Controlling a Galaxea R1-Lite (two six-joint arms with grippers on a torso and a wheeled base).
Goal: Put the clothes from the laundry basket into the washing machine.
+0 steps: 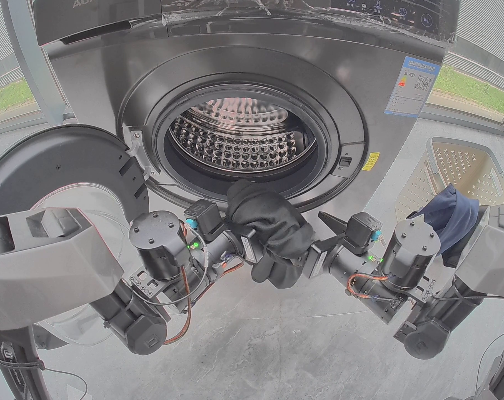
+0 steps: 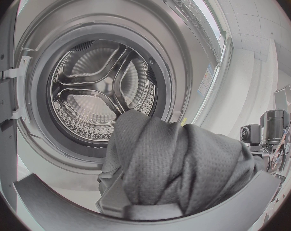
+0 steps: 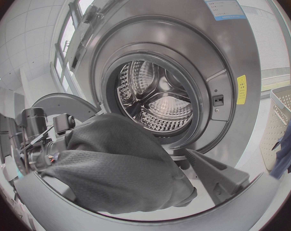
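Just before the drum mouth: black garment (image 1: 268,223), bunched across both grippers, hanging below the door seal's lip.
Left gripper (image 1: 245,241): buried in cloth; gripping it.
Right gripper (image 1: 307,235): jaws apart, one finger (image 3: 216,174) bare.
You should lift the bundle over the lip and push it deep before letting go.
Beyond: steel drum (image 1: 235,140).
Off right: laundry basket (image 1: 463,168), with a navy garment (image 1: 449,215) over its rim.

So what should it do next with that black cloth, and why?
Probably carry the cloth forward and up into the drum. The cloth sits bunched between the left claw and right claw, just outside the drum and low against its front rim. It likely needs a small lift to get over that rim.
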